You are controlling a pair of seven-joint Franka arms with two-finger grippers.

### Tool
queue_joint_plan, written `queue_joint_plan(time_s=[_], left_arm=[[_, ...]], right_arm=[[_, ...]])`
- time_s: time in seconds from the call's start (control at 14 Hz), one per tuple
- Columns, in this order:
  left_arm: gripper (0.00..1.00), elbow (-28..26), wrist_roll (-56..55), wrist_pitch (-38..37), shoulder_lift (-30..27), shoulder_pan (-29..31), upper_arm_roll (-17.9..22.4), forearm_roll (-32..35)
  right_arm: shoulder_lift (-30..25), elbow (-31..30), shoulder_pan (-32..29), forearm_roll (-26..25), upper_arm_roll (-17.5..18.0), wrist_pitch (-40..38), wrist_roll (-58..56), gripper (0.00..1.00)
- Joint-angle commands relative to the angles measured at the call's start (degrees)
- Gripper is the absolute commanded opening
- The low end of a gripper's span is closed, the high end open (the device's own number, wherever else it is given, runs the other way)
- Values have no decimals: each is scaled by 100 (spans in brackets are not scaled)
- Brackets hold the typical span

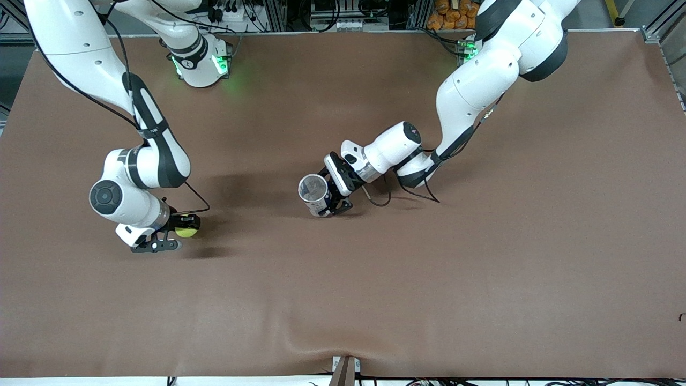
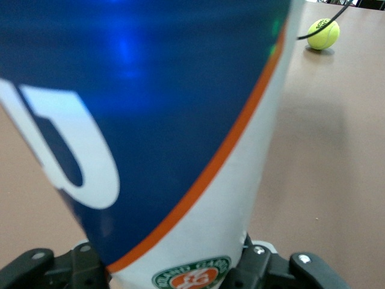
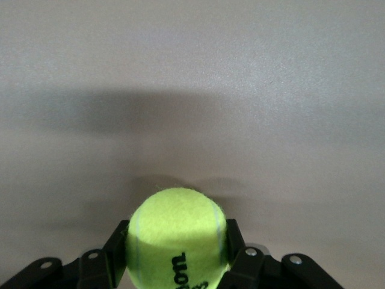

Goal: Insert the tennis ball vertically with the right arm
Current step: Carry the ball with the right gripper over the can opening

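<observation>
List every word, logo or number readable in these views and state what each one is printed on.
"Wilson", cut off by the frame edge and turned sideways: on the tennis ball gripped by the right gripper.
Round green and orange emblem with lettering around its rim, too blurred to read: on the can gripped by the left gripper.
Large white shape on the can's blue band: cropped, unreadable.
Dark print on the ball in the left wrist view: too small to read.

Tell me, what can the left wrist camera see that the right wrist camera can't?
Only the left wrist view shows the blue and white can, very close up, clamped in the left gripper. Only the right wrist view shows the right gripper closed on the tennis ball, with its black lettering. Both show a ball and the brown table.
</observation>
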Motion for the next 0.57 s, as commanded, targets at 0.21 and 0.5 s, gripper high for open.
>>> queue_joint_plan(time_s=[0.21, 0.5], left_arm=[[72, 122, 6, 77, 93, 2, -26, -84], [72, 122, 6, 77, 84, 11, -26, -76]], right_arm=[[-325, 1657, 50, 625, 23, -2571, 548, 17], [-334, 2555, 690, 812, 32, -3225, 2434, 16]])
